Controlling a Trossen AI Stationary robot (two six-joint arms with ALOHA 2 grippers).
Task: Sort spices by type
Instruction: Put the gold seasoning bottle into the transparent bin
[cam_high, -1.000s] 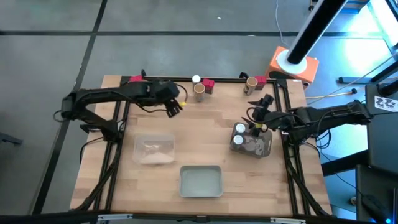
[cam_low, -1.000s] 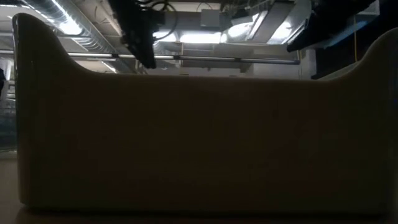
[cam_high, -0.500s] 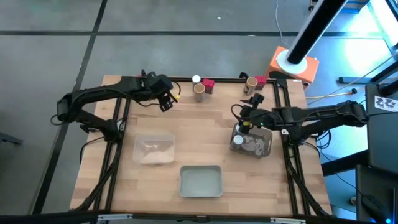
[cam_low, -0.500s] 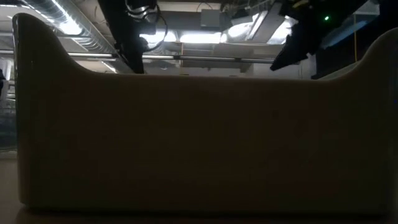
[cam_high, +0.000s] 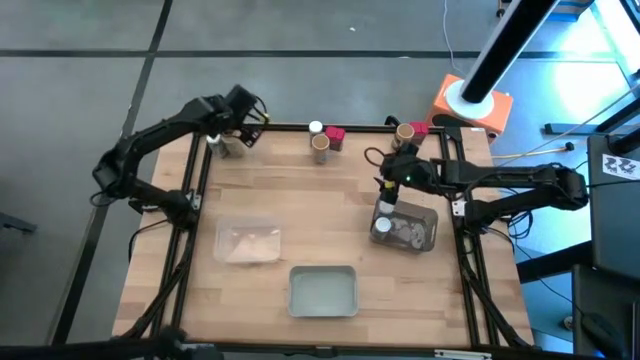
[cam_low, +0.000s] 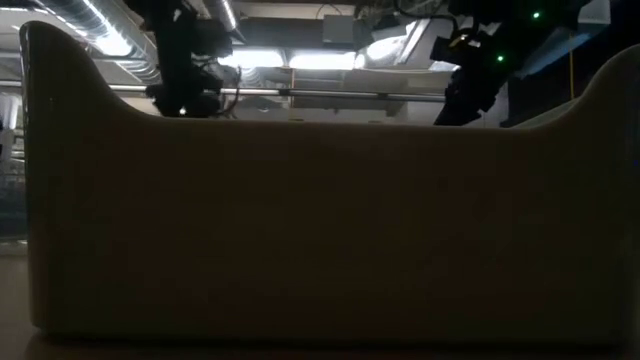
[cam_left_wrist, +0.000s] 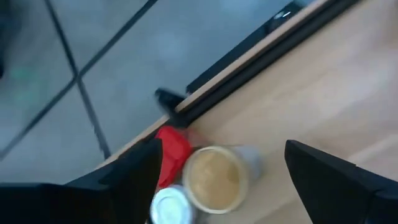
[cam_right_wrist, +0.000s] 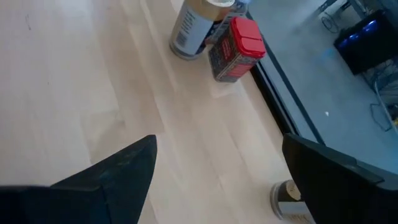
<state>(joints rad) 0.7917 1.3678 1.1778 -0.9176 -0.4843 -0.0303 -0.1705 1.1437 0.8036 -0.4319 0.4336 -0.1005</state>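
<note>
- My left gripper (cam_high: 228, 142) hangs over the far left corner of the table (cam_high: 330, 210), fingers spread wide and holding nothing.
- Right under it, in the left wrist view, stand a tan cork-topped cylinder (cam_left_wrist: 214, 179), a white-lidded jar (cam_left_wrist: 173, 205) and a red packet (cam_left_wrist: 173, 153), touching each other beside the table's dark edge rail.
- My right gripper (cam_high: 392, 178) hovers above the right side of the table, fingers spread and empty, just beyond the clear tray (cam_high: 424, 232) that holds white-lidded jars (cam_high: 383, 226).
- Along the far edge sit another tan cylinder (cam_high: 320, 146), a white lid (cam_high: 316, 128) and a red packet (cam_high: 335, 137).
- Farther right on that edge are a tan cylinder (cam_high: 404, 133) and a red packet (cam_high: 419, 129).
- Two more trays lie nearer the front, one clear (cam_high: 247, 241), one grey (cam_high: 323, 290).
</note>
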